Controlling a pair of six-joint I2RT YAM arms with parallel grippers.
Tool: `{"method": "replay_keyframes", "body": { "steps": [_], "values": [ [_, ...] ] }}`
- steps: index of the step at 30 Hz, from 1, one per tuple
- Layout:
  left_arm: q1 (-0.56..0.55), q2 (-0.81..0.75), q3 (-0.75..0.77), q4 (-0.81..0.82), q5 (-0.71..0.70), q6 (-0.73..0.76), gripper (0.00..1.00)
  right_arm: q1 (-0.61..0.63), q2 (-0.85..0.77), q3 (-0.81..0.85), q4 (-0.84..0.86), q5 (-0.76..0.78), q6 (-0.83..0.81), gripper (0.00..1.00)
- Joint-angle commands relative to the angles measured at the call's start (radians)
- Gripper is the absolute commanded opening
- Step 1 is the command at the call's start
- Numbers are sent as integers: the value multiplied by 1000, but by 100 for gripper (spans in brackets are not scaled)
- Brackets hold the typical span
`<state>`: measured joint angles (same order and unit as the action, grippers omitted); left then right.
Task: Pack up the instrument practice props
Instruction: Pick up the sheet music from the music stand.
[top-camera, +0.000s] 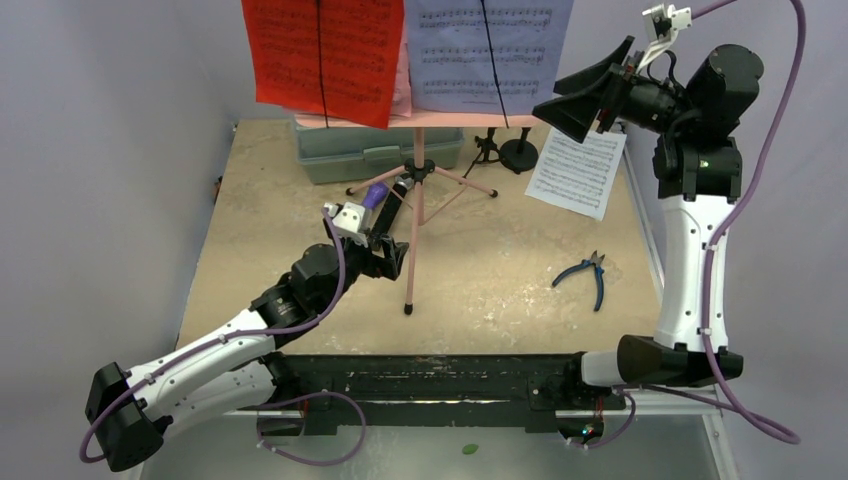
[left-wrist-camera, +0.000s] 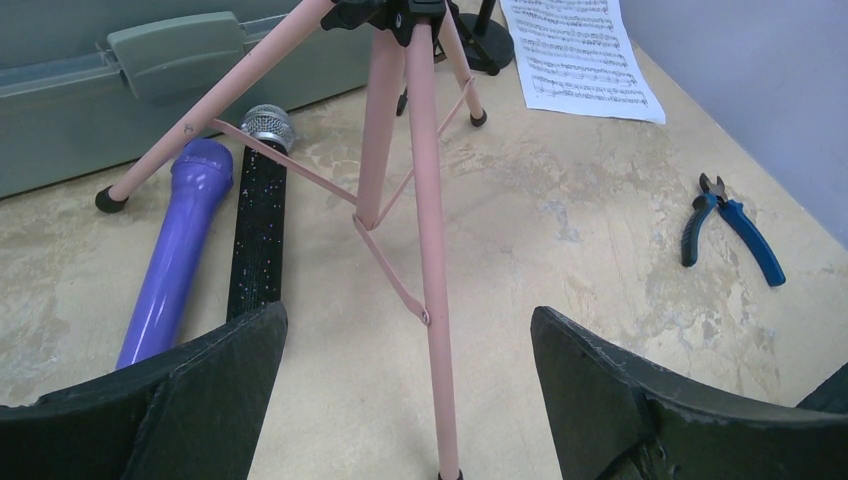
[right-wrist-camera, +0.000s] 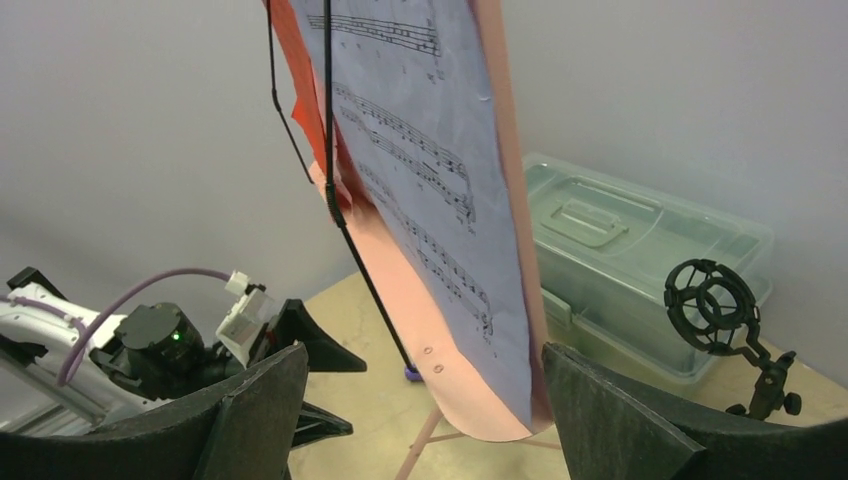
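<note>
Two arms up, both sets of jaws spread wide, nothing grasped

- left gripper (left-wrist-camera: 407, 322) sits low at the near side of the pink tripod (top-camera: 417, 215); the tripod's near leg stands between the fingers (left-wrist-camera: 200, 390), no contact seen
- right gripper (right-wrist-camera: 422, 355) is raised at the far right, level with the perforated pink tray (top-camera: 440, 118); the tray's right edge and the pale blue sheet-music page (top-camera: 488, 50) lie between its fingers, apart from both
- tripod stands upright, centre-far on the table (top-camera: 300, 290), tray on top
- red sheet-music page (top-camera: 322, 55) on the left half of the tray, pale blue page on the right half, each with a black cord running down over it
- loose white sheet (top-camera: 577, 170) lies flat on the table, far right
- purple microphone (left-wrist-camera: 175, 260) and black silver-headed microphone (left-wrist-camera: 260, 220) lie side by side on the table under the tripod's left leg, just near of the grey-green case (top-camera: 375, 150)
- small black mic mounts (top-camera: 505, 150) stand right of the case, behind the tripod
- blue-handled pliers (top-camera: 590, 277) lie near right on the table, well apart from everything else
</note>
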<state>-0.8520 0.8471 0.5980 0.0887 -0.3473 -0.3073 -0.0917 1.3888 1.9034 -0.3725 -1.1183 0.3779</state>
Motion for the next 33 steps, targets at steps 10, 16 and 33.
{"method": "replay_keyframes", "body": {
  "steps": [10, 16, 33],
  "values": [
    [1, -9, 26, 42, 7, -14, 91, 4, -63, 26, 21, -59, -4, 83],
    [0, -13, 22, 41, 5, -15, 91, 4, -68, 18, 38, -88, 3, 81],
    [1, -6, 23, 48, 11, -21, 91, 57, -10, 19, 93, -48, 37, 70]
  ]
}}
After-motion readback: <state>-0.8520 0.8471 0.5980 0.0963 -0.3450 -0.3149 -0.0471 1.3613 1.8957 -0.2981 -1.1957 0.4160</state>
